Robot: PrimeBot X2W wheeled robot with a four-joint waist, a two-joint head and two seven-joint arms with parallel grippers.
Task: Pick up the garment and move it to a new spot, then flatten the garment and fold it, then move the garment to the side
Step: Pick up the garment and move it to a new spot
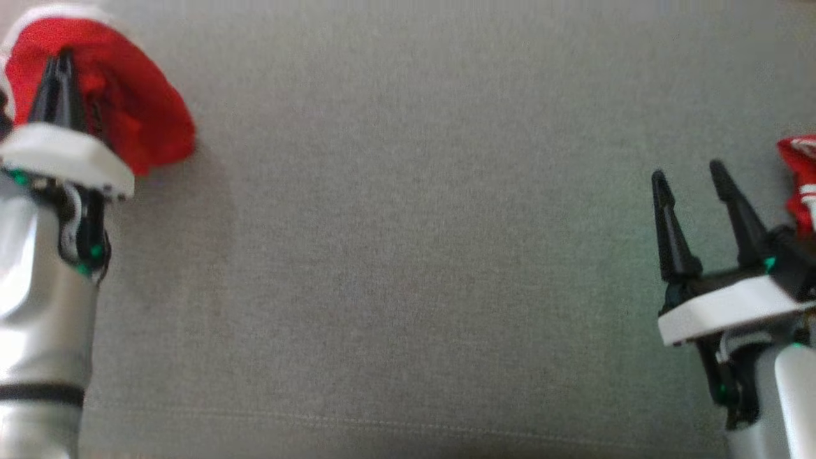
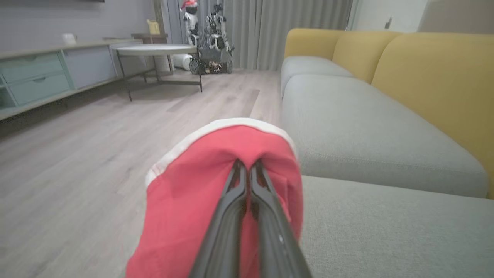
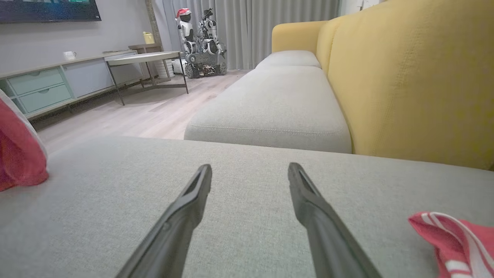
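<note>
Red cloth with a white edge, the garment (image 1: 146,115), sits bunched at the far left of the grey sofa seat (image 1: 408,255), pinched between the closed fingers of the left gripper (image 1: 62,60). At the right, the right gripper (image 1: 688,171) is spread and empty over the seat, with a red, white-banded striped cloth (image 1: 800,182) just beside it

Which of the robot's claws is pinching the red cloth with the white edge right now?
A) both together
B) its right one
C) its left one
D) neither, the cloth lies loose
C: the left gripper has its two fingers shut together on the red garment, while the right gripper stands open above the grey sofa cushion with nothing between its fingers.
</note>
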